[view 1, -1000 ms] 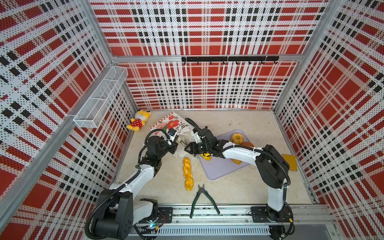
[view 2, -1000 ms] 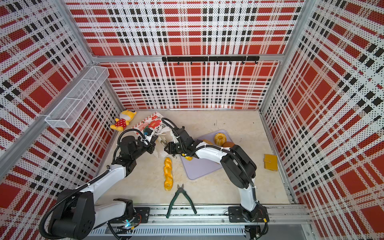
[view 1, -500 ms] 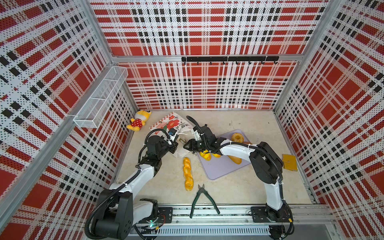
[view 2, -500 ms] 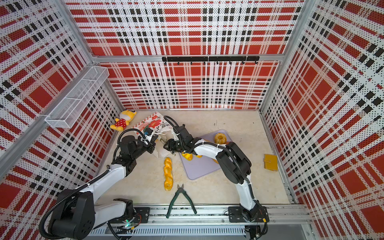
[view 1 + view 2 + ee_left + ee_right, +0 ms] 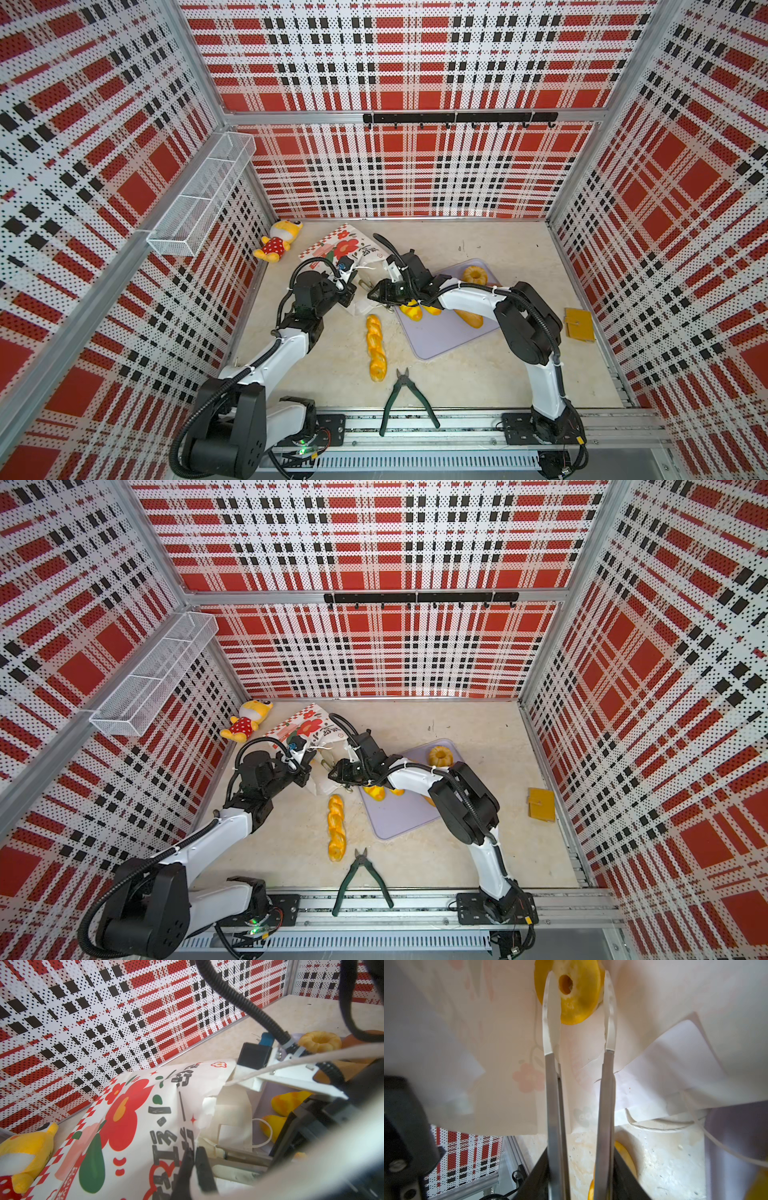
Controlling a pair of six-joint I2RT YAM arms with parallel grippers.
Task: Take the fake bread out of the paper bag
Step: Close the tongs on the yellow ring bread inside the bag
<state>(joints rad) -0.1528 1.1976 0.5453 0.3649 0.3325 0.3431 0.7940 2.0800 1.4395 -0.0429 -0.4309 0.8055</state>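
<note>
Right hand (image 5: 578, 978) deeper in paper bag (image 5: 500, 1032), ring (image 5: 581, 1005) inside

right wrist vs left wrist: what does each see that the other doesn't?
Right wrist only: the inside of the bag, a ring bread deep in it, and the right gripper open with its fingertips at the ring.
Left wrist only: the bag's printed outside, the doll, the fluted cake, and the left gripper shut on the bag's rim.
Both: the bag and the plaid wall.
</note>
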